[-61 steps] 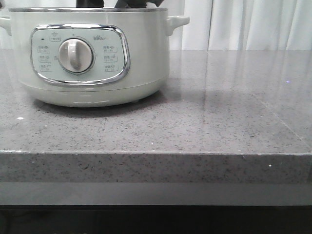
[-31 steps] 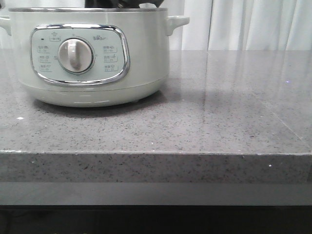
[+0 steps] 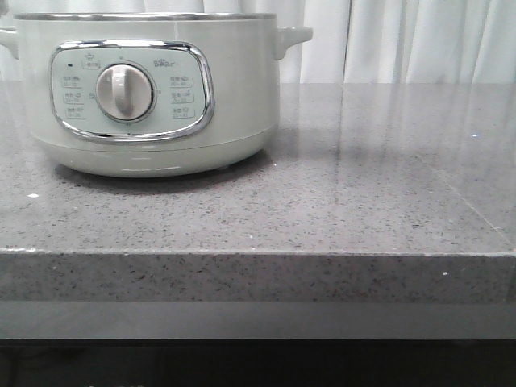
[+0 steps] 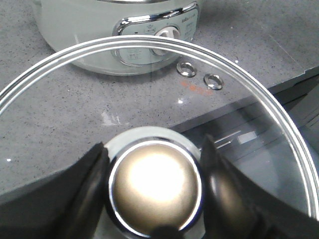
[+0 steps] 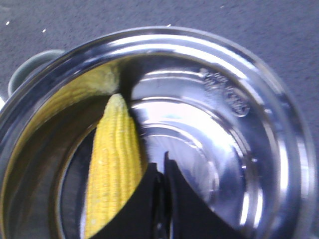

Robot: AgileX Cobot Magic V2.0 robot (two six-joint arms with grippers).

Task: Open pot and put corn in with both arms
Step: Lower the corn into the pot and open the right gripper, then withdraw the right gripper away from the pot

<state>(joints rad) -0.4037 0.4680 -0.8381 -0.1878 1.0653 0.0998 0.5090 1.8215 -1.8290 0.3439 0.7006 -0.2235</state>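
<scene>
The pale-green pot (image 3: 153, 105) stands at the back left of the counter with its lid off. No gripper shows in the front view. In the left wrist view my left gripper (image 4: 154, 149) is shut on the metal knob (image 4: 155, 186) of the glass lid (image 4: 164, 107), held above the counter in front of the pot (image 4: 99, 30). Seen from the right wrist, the pot's steel inside (image 5: 239, 124) holds the yellow corn (image 5: 112, 159), lying against the wall. My right gripper (image 5: 160, 162) hangs over the pot beside the corn, shut with nothing in it.
The grey speckled counter (image 3: 339, 201) ends in a front edge (image 3: 258, 254) close to the camera. White curtains (image 3: 419, 40) hang behind it. Under the held lid the counter edge (image 4: 239, 107) drops to a dark lower level. A pot side handle (image 5: 25, 69) juts out.
Dark arm parts that showed above the pot's rim in the front view have risen out of that view. The pot has not moved.
</scene>
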